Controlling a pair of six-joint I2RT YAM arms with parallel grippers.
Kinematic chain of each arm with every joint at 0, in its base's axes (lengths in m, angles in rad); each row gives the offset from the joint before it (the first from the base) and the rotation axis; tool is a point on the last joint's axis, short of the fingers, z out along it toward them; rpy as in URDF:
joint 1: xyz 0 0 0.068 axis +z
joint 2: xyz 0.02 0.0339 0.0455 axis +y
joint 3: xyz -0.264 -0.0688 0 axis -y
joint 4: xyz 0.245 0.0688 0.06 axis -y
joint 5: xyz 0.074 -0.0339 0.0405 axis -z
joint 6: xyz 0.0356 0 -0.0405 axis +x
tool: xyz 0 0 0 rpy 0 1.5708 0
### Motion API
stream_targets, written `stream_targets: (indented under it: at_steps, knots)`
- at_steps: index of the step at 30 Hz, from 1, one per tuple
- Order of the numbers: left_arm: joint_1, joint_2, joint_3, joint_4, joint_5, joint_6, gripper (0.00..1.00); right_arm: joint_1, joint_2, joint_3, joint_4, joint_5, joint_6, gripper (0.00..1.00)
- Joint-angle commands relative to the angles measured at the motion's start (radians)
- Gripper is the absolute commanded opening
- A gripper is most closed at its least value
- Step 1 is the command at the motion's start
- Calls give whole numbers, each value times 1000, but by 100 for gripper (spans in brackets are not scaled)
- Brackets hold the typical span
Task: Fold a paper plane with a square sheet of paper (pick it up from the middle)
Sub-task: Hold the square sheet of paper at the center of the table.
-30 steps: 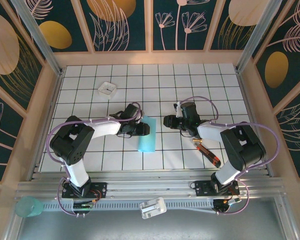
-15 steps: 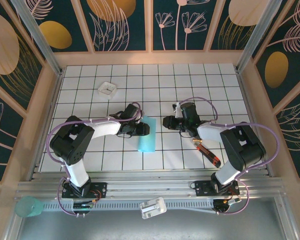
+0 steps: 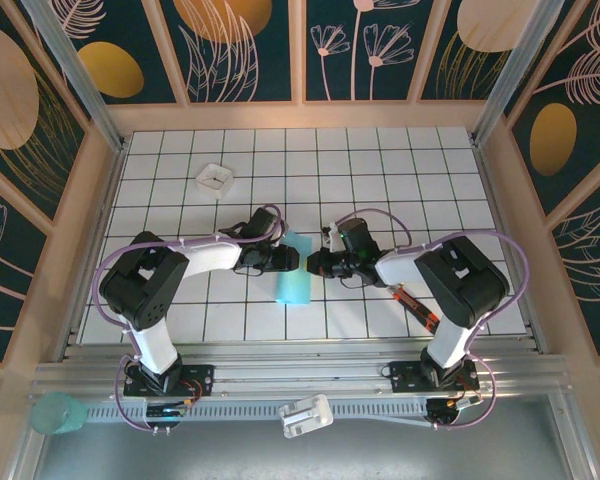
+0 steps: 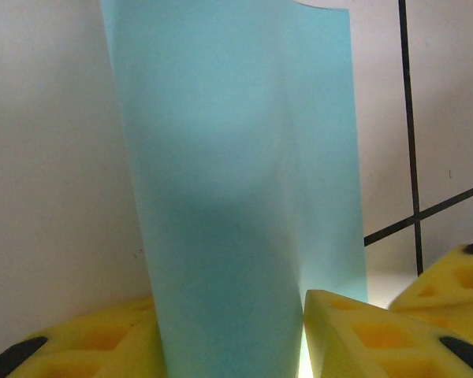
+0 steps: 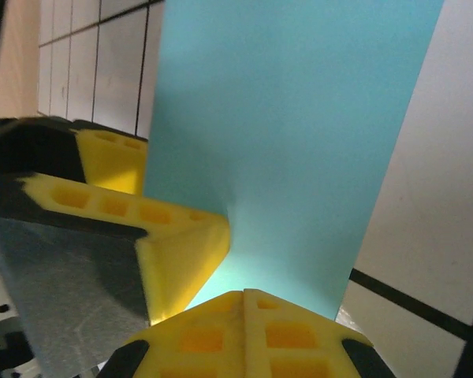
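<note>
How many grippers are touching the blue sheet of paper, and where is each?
2. The left gripper holds the square sheet of paper from its left side; the right gripper is shut at its right side.

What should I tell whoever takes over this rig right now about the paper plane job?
Left gripper: part open around the square sheet of paper, which is doubled over into a strip mid-table.
Right gripper: shut, at the sheet's opposite edge.
Done: sheet gripped, first fold started, no sharp crease visible.
Left: finish that fold, then all nose and wing folds.
</note>
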Motion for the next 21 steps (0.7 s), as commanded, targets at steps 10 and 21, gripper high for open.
stream_targets:
  at_steps: [10, 21]
  knots:
    - [-9, 81, -54, -71, -55, 3, 47, 22, 79, 54, -68, 70, 22, 0]
    - [-9, 76, -47, -71, -55, 4, 47, 51, 105, 28, -198, 202, 76, 0]
